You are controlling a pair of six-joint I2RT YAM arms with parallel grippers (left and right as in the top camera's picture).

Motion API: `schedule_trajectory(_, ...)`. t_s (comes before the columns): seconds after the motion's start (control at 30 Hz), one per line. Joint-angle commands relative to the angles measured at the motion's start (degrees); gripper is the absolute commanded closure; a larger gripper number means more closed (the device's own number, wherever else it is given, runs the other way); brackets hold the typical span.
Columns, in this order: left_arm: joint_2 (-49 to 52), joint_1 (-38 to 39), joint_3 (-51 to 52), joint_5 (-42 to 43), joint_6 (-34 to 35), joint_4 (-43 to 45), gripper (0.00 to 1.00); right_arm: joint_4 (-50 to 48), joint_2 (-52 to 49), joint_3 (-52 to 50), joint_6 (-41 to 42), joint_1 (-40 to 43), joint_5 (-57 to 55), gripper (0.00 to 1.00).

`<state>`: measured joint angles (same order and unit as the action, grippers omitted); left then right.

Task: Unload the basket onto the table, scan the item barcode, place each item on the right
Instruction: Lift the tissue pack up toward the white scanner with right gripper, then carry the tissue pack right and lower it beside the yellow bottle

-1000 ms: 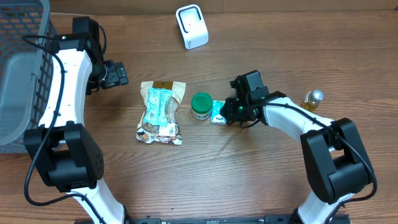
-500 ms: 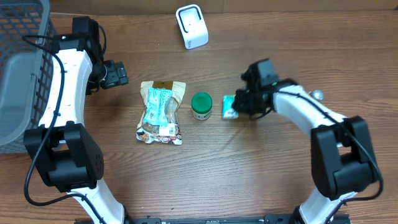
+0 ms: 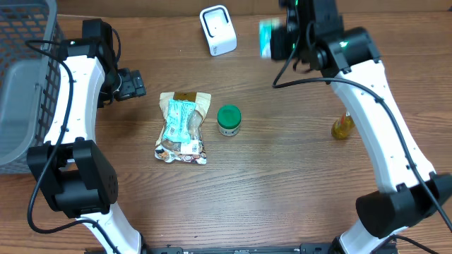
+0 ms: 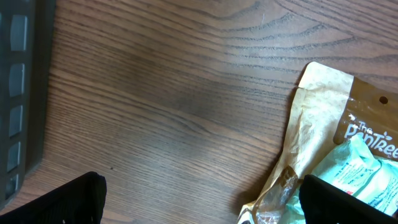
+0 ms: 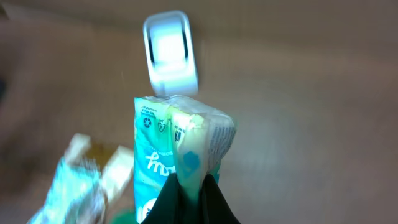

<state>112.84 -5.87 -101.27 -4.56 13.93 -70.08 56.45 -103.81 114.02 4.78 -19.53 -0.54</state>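
The item, a small teal packet (image 3: 268,37) (image 5: 163,155), hangs in the air just right of the white scanner (image 3: 217,29) (image 5: 170,53). My right gripper (image 3: 284,41) (image 5: 191,186) is shut on the packet's folded seam, pinching it from below in the right wrist view. The picture is blurred by motion but a barcode can be made out on the packet's right side. My left gripper (image 3: 131,85) (image 4: 202,205) stands open low over the table, just left of a tan-and-teal snack bag (image 3: 182,127) (image 4: 339,149), with nothing between its fingers.
A green-lidded jar (image 3: 228,120) stands right of the snack bag. A small yellow bottle (image 3: 342,127) stands at the right. A grey basket (image 3: 21,77) (image 4: 18,93) takes up the far left edge.
My right gripper closed on the teal packet beside the jar, lifted it off the table and carried it up toward the scanner. The left arm has not moved.
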Motion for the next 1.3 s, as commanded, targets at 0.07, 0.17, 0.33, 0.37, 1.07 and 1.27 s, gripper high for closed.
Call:
schedule_trajectory(0.07, -0.6, 0.3, -0.9, -0.3, -0.7, 0.1, 0.00, -5.5, 1.1, 7.6, -8.0, -3.2, -12.0, 0.97)
schedule_trajectory(0.17, -0.6, 0.3, -0.9, -0.3, -0.7, 0.1, 0.00, -9.8, -1.0, 7.5, -11.8, -5.1, -14.3, 0.96)
schedule_trajectory(0.33, -0.6, 0.3, -0.9, -0.3, -0.7, 0.1, 0.00, -18.4, -8.8, 7.5, -18.9, -7.4, -18.9, 0.96)
schedule_trajectory(0.37, -0.6, 0.3, -0.9, -0.3, -0.7, 0.1, 0.01, -20.0, -10.3, 7.5, -20.6, -7.6, -19.4, 0.96)
schedule_trajectory(1.07, -0.6, 0.3, -0.9, -0.3, -0.7, 0.1, 0.01, -56.7, -37.3, 7.5, -52.0, -9.0, -20.2, 0.96)
schedule_trajectory(1.27, -0.6, 0.3, -0.9, -0.3, -0.7, 0.1, 0.00, -58.4, -40.2, 7.5, -57.6, -9.0, -18.9, 0.96)
